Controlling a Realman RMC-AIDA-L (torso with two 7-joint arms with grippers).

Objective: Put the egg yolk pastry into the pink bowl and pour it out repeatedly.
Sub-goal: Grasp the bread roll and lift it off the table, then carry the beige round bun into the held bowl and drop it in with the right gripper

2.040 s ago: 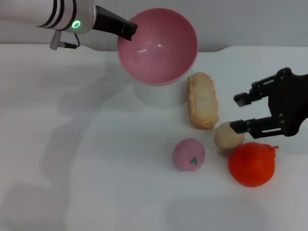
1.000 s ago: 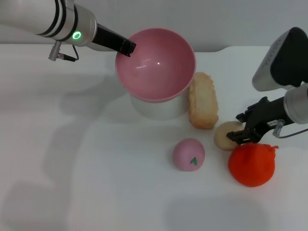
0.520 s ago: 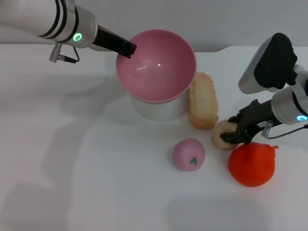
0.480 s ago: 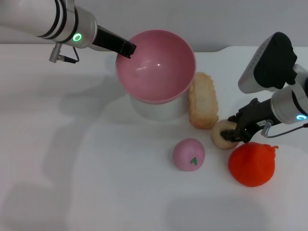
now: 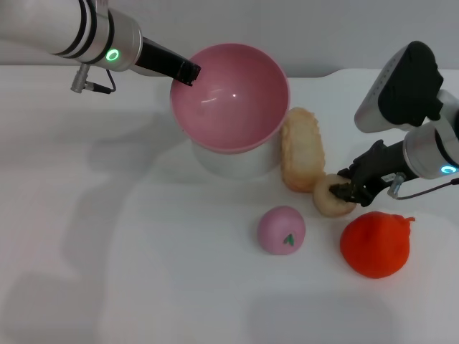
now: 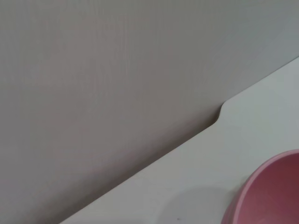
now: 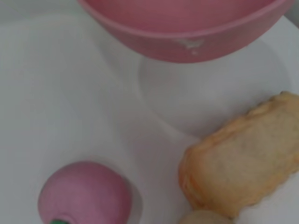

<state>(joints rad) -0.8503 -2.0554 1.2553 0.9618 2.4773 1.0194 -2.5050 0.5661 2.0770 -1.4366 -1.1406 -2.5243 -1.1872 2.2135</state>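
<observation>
The pink bowl [image 5: 229, 97] is held above the table at the back centre, tilted, its opening facing me. My left gripper [image 5: 188, 72] is shut on its far-left rim. The bowl's edge also shows in the left wrist view [image 6: 273, 193] and the right wrist view [image 7: 187, 28]. The egg yolk pastry [image 5: 326, 201], a small beige ball, sits to the right, right beside the end of the long bread. My right gripper [image 5: 346, 188] is closed around it from the right. The pastry's top just shows at the edge of the right wrist view [image 7: 205, 218].
A long tan bread [image 5: 301, 149] lies right of the bowl. A pink ball with a green mark [image 5: 282, 230] is in front of it. An orange-red fruit [image 5: 374, 244] sits just in front of my right gripper. A pale round shade [image 5: 237, 161] lies under the bowl.
My right gripper came down and closed around the pastry, which has shifted left toward the bread. The left gripper and bowl moved slightly lower and to the left.
</observation>
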